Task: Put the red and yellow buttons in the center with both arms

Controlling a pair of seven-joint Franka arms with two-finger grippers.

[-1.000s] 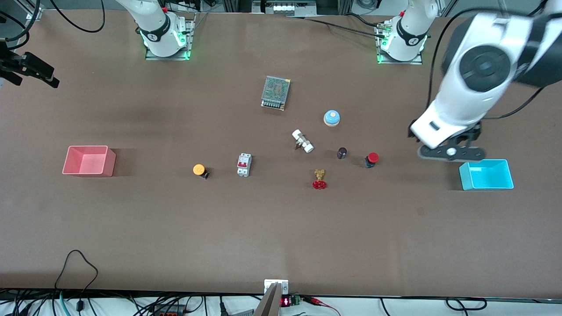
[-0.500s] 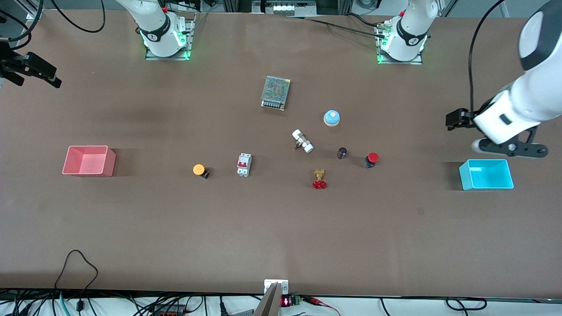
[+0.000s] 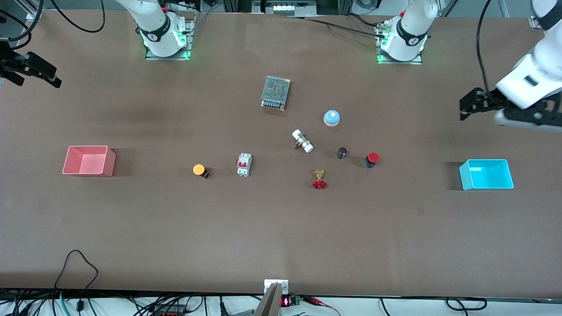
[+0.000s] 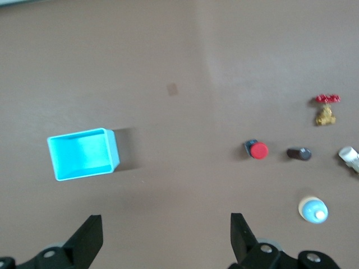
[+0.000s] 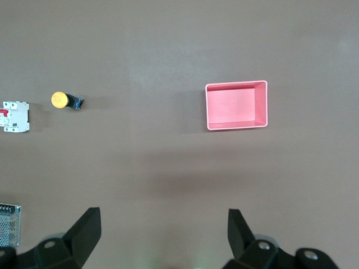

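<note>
The red button [image 3: 372,159] lies on the brown table toward the left arm's end, beside a dark cylinder; it also shows in the left wrist view [image 4: 258,150]. The yellow button [image 3: 199,170] lies on its side toward the right arm's end, and shows in the right wrist view [image 5: 59,100]. My left gripper [image 3: 465,107] is open and empty, high over bare table between the blue box and the arm's base [image 4: 166,235]. My right gripper [image 3: 55,77] is open and empty, high over bare table behind the pink box.
A pink box [image 3: 89,160] stands at the right arm's end and a blue box [image 3: 486,174] at the left arm's end. Mid-table lie a circuit breaker [image 3: 244,164], power supply [image 3: 275,92], blue bell [image 3: 332,117], white fitting [image 3: 303,141], dark cylinder [image 3: 341,152] and red valve [image 3: 319,179].
The left arm has swung away from above the blue box, toward the table's end and the bases. The right gripper has hardly moved. Nothing on the table has moved.
</note>
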